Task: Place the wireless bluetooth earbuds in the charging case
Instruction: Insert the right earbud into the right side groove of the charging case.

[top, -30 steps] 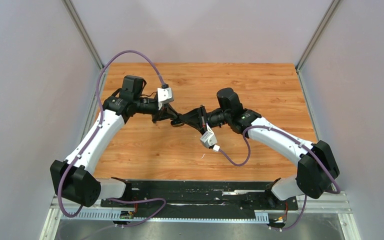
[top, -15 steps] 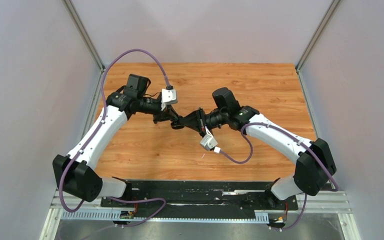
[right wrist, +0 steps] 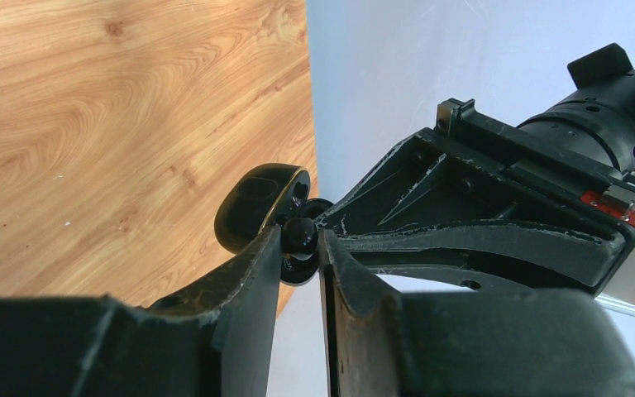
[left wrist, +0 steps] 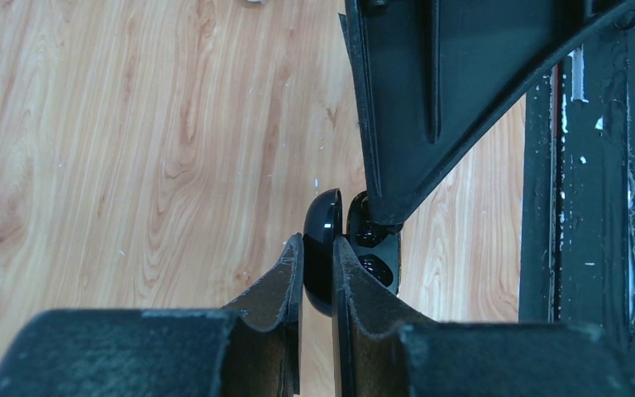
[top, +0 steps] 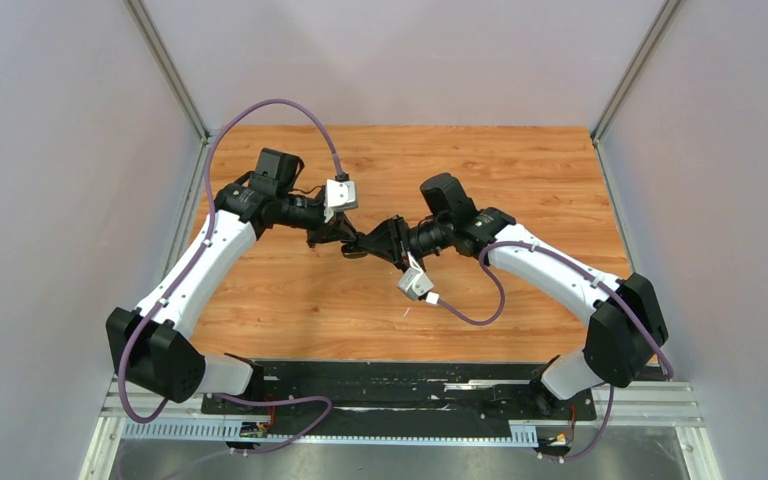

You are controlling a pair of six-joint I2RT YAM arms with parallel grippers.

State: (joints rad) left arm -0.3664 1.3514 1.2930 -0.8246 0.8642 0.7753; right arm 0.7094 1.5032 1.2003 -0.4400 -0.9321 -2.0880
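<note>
The glossy black charging case [left wrist: 322, 240] hangs open above the wooden table, and my left gripper [left wrist: 317, 241] is shut on its lid. Its other half [left wrist: 378, 266] faces right, with a dark earbud seated in it. From the right, my right gripper [right wrist: 300, 236] comes in with a black earbud [right wrist: 302, 232] between its opening fingertips, pressed at the case's open half [right wrist: 258, 205]. In the top view both grippers meet mid-table, left gripper [top: 352, 243] against right gripper [top: 376, 243]. No other earbuds are visible.
The wooden table [top: 290, 290] is bounded by grey walls on three sides. A black mounting rail [top: 400, 385] runs along the near edge. A purple cable [top: 465, 315] loops from the right wrist above the table. A tiny white speck [top: 405, 311] lies in front.
Both arms have shifted slightly, the right wrist edging left toward the case. The grippers have stayed together mid-table, the left still holding the case.
</note>
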